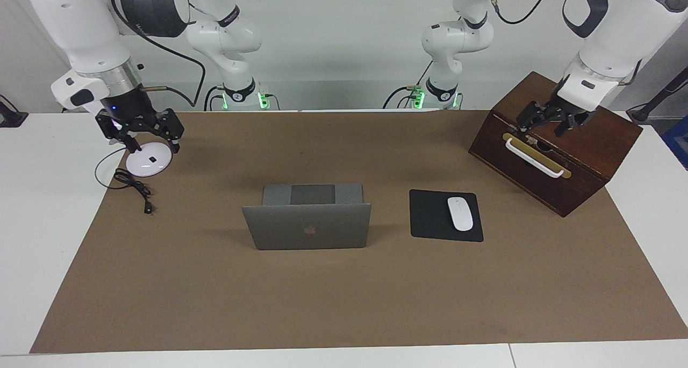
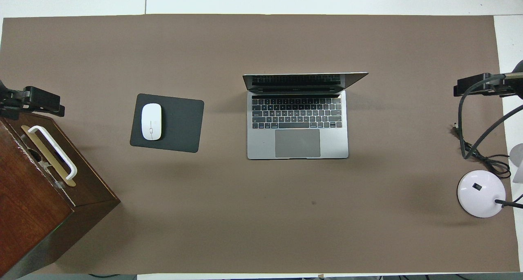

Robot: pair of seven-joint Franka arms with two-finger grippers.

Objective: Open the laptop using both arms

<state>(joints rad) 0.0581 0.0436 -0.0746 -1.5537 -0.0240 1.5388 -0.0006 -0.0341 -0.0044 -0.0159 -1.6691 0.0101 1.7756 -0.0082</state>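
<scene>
The silver-grey laptop [image 1: 309, 225] stands open in the middle of the brown mat, its lid upright with the apple logo turned away from the robots. The overhead view shows its keyboard and trackpad [image 2: 297, 124]. My left gripper [image 1: 539, 130] hangs open and empty over the wooden box [image 1: 591, 142] at the left arm's end of the table, and shows in the overhead view [image 2: 36, 102]. My right gripper [image 1: 154, 145] hangs open and empty beyond the lamp base [image 1: 146, 161] at the right arm's end, and shows in the overhead view [image 2: 476, 86]. Neither gripper touches the laptop.
A black mouse pad [image 1: 430, 217] with a white mouse [image 1: 460, 213] lies beside the laptop toward the left arm's end. The box has a white handle [image 1: 535, 157]. The lamp's black cable [image 1: 134, 188] lies coiled on the mat.
</scene>
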